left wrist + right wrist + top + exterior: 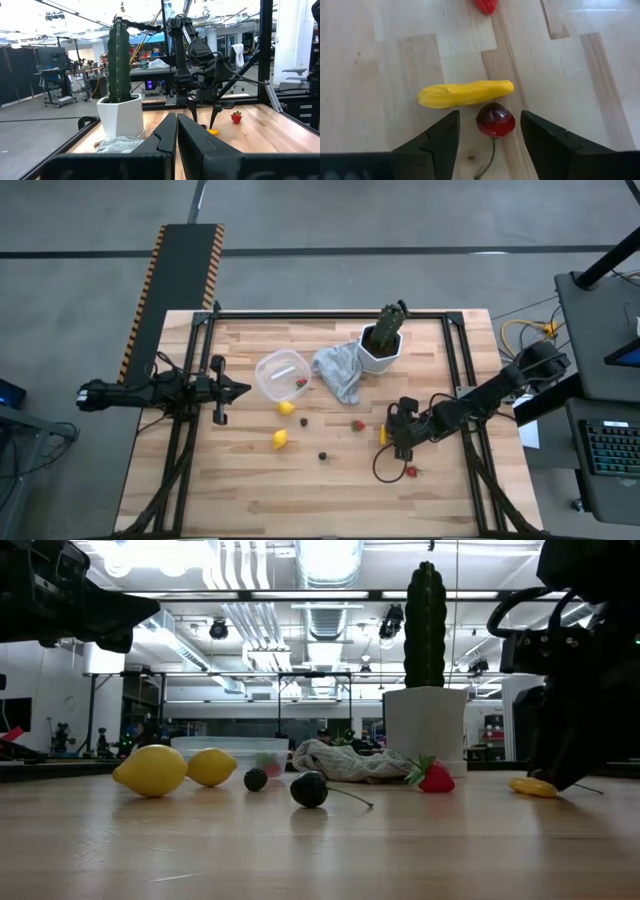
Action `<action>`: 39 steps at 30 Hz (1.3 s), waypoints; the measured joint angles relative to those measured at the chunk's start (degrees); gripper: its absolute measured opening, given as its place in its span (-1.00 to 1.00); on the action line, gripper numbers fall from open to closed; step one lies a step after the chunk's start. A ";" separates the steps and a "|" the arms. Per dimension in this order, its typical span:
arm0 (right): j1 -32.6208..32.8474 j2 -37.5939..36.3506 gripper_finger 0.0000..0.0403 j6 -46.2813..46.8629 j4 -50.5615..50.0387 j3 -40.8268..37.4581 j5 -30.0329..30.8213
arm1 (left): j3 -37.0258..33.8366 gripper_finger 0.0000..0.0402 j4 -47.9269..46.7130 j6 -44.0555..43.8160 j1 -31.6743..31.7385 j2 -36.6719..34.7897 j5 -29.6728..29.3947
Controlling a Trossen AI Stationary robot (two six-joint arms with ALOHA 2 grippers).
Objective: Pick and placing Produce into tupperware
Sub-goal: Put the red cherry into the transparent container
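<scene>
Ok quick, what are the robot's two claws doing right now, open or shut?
Left gripper: shut, holding nothing, off to the table's left side.
Right gripper: open, low over a dark red cherry beside the thin yellow piece, gripping nothing.

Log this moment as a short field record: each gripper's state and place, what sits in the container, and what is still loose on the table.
right gripper: open, low over the table, jaws either side of a dark red cherry, beside the thin yellow piece
left gripper: shut, waiting at the table's left edge
tupperware: holds one red piece
loose produce: two lemons, dark pieces, strawberries
other items: cactus pot, grey cloth
</scene>
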 joint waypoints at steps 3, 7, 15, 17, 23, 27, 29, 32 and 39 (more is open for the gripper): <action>0.00 0.04 0.01 0.00 0.08 0.00 0.10 | 0.00 -1.00 0.00 0.00 -0.02 0.01 0.00; 0.00 0.04 0.01 -0.01 0.09 0.00 0.32 | 0.00 -1.00 -0.01 0.00 -0.02 0.03 0.00; 0.00 0.04 0.01 0.00 0.02 0.00 0.36 | -0.01 -1.00 -0.01 0.00 -0.01 0.03 0.00; 0.00 0.04 0.01 0.00 0.00 0.00 0.37 | 0.00 -1.00 -0.02 0.00 0.00 0.03 0.00; 0.00 0.04 -0.10 -0.02 -0.26 0.00 0.38 | 0.00 -1.00 -0.02 0.00 0.01 0.03 0.02; 0.00 0.04 -0.27 -0.04 -0.28 0.00 0.38 | 0.00 -1.00 -0.02 0.00 0.02 0.03 0.00; 0.00 0.04 -0.37 -0.07 -0.29 0.00 0.40 | 0.00 -1.00 -0.02 0.00 0.02 0.03 0.01; 0.00 0.04 -0.51 -0.17 -0.28 0.00 0.41 | -0.02 -1.00 -0.02 0.00 0.02 0.03 0.00; -0.02 0.04 -0.70 -0.18 -0.27 0.00 0.52 | 0.00 -1.00 -0.02 0.00 0.02 0.03 0.00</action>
